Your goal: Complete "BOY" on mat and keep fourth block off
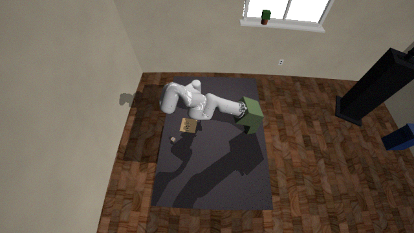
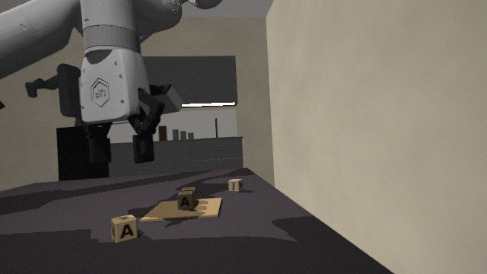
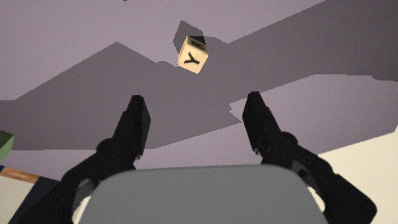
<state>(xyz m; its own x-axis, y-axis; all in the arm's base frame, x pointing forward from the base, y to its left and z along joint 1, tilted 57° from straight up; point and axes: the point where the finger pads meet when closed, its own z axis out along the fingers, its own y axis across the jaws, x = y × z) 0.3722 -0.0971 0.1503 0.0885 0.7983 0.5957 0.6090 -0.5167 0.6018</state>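
In the wrist view a wooden block (image 3: 193, 55) with a black Y on top lies on the dark table, ahead of my open, empty gripper (image 3: 196, 122) (image 2: 122, 157). The gripper hangs well above the table. The tan mat (image 2: 207, 207) (image 1: 193, 130) lies flat and carries two blocks close together: the front block (image 2: 185, 200) shows an A on its side, and the other block (image 2: 189, 189) stands just behind it. Their top letters cannot be read. A block off the mat (image 2: 124, 227) shows an A on its side. Another block (image 2: 236, 185) (image 1: 173, 139), showing a blue J, lies off the mat nearer the wall.
The dark grey table (image 1: 210, 181) (image 2: 57, 198) ends close to a beige wall (image 2: 380, 133). The arm's green base box (image 1: 250, 114) stands on the table. The arm (image 1: 194, 103) hides part of the table beside the mat in the top view.
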